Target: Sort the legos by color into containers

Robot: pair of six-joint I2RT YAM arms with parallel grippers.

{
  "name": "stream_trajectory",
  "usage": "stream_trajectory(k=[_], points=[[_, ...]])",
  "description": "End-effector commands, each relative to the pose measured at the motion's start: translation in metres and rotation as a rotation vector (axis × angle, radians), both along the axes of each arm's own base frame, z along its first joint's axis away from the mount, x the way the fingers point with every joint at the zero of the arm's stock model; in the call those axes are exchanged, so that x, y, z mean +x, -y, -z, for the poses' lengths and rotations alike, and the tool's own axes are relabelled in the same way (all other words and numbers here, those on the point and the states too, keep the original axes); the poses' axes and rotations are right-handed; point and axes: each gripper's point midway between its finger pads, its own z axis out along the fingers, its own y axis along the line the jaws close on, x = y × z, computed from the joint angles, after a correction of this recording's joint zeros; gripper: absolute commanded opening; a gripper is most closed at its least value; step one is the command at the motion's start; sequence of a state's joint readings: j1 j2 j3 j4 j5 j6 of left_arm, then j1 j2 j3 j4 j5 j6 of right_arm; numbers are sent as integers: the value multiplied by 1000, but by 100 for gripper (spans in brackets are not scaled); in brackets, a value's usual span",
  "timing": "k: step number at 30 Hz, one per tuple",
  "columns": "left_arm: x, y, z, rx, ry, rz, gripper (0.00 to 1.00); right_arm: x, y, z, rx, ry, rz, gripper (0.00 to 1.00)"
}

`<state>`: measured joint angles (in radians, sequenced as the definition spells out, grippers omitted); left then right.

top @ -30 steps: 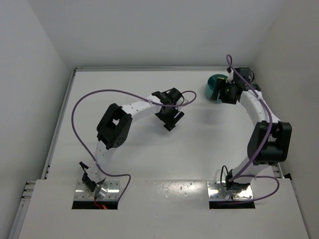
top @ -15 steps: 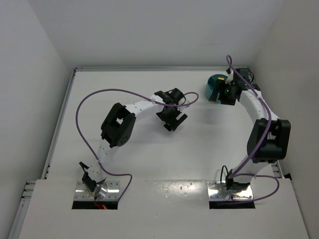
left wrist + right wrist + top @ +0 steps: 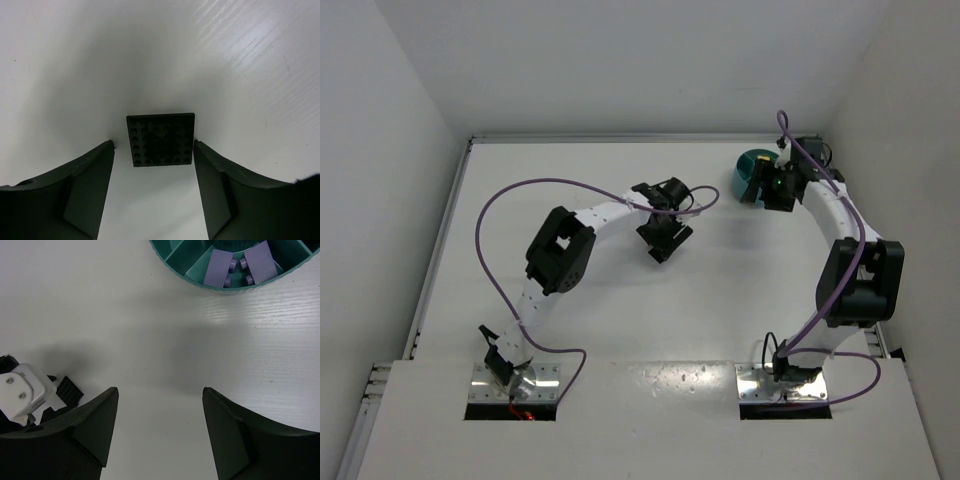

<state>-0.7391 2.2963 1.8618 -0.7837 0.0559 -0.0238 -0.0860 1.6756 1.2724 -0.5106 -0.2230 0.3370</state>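
Inside, 2 pale purple plastic bricks [image 3: 220, 266] lie side by side in 1 compartment of the round teal plastic dish [image 3: 196, 271], at the far right of the white bench [image 3: 240, 60]. Near it the right hand [image 3: 160, 392] hangs open, holding nothing. Mid-bench, a black square studded plate [image 3: 160, 139] lies flat between the parted fingers [image 3: 90, 175] of the left hand [image 3: 153, 144], ungripped.

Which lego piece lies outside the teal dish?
The black square plate. It lies flat on the table between the left gripper fingers, far from the dish. The two pale purple bricks lie inside the dish.
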Motion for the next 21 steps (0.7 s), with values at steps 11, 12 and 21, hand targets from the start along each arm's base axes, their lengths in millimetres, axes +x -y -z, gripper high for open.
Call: stream_trajectory(k=[11, 12, 21], points=[[-48, 1, 49, 51, -128, 35, 47, 9, 2, -15, 30, 51, 3, 69], [-48, 1, 49, 51, -129, 35, 47, 9, 2, -15, 30, 51, 3, 69], [-48, -8, 50, 59, -91, 15, 23, 2, -8, -3, 84, 19, -23, 69]])
